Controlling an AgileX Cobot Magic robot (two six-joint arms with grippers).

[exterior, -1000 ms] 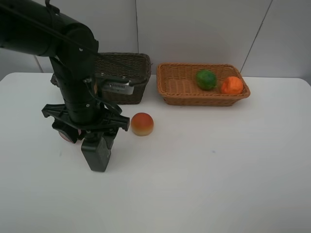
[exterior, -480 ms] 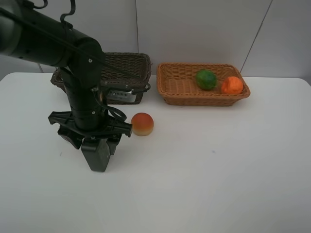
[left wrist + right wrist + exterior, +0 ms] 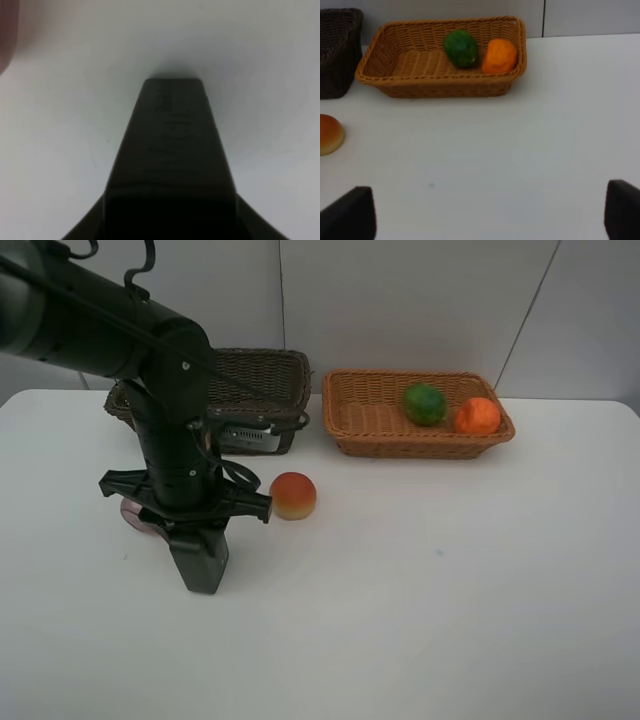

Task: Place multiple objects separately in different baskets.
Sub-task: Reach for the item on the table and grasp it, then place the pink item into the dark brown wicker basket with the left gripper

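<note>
**Left end effector snapped shut beside the peach**

The white counter (image 3: pixel 450 590) looked as it had half a second before. The left arm (image 3: pixel 170 420) stood in the same spot, just left of the peach (image 3: pixel 293 495), reaching straight down towards the counter.

The dark basket (image 3: pixel 262 362) sat behind the peach and slightly to its left. The light basket (image 3: pixel 420 445) sat behind the peach and to its right. Neither had shifted.

The change was in the left end effector (image 3: pixel 173 87). Its fingers had been spread wide in the earlier frames, and now they were closed on a dark grey box. The right end effector (image 3: pixel 485 210) hung with its fingers far apart, well to the right of the peach, gripping nothing.

The peach lay on the counter where it had been, close to the arm but not touching it. The green fruit (image 3: pixel 425 403) and the orange (image 3: pixel 478 416) rested side by side in the light basket, unmoved.

On the far side of the arm from the peach, an edge of the pink cup (image 3: pixel 133 515) showed again; it had been hidden half a second before.
</note>
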